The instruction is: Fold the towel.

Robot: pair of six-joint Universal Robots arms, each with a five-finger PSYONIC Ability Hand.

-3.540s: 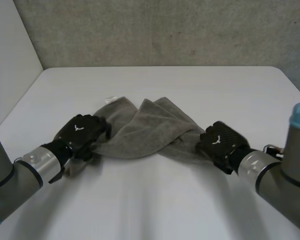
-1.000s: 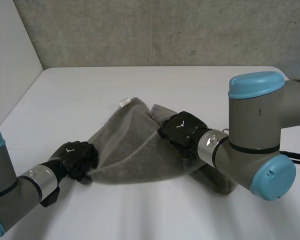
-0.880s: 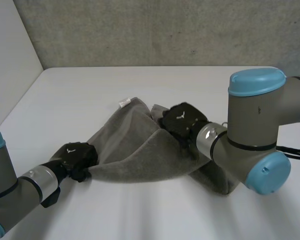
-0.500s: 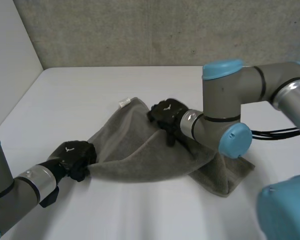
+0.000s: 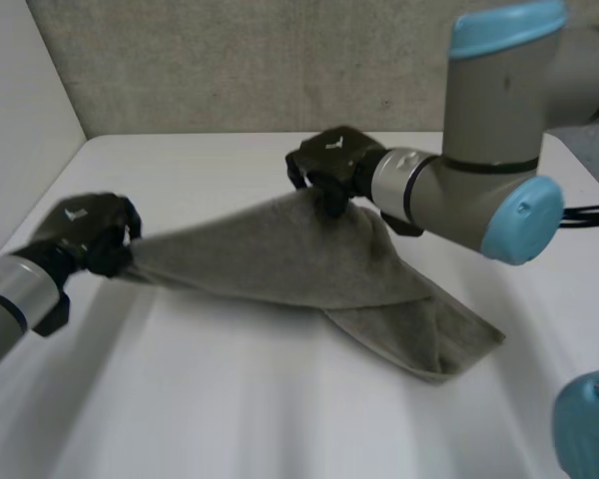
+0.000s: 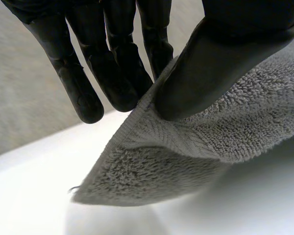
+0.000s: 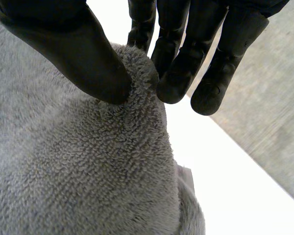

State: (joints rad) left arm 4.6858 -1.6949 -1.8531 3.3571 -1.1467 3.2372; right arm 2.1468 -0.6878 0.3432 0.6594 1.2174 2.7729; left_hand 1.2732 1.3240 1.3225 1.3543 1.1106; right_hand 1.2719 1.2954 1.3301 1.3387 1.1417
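A grey towel (image 5: 280, 254) hangs stretched between my two hands above the white table (image 5: 230, 399), its right end still lying folded on the table. My left hand (image 5: 85, 232) pinches a corner of the towel (image 6: 196, 142) between thumb (image 6: 220, 63) and fingers. My right hand (image 5: 324, 170) pinches the far edge of the towel (image 7: 78, 166) between thumb (image 7: 78, 54) and fingers (image 7: 179, 58), lifted over the table's middle.
A concrete wall (image 5: 280, 60) rises behind the table's far edge, and a white wall (image 5: 20, 90) stands at the left. My right arm's large elbow (image 5: 499, 130) reaches across above the table's right half.
Both hands have closed on the towel and lifted it. The left hand moved up and left with its corner; the right hand moved back and up, stretching the cloth between them.
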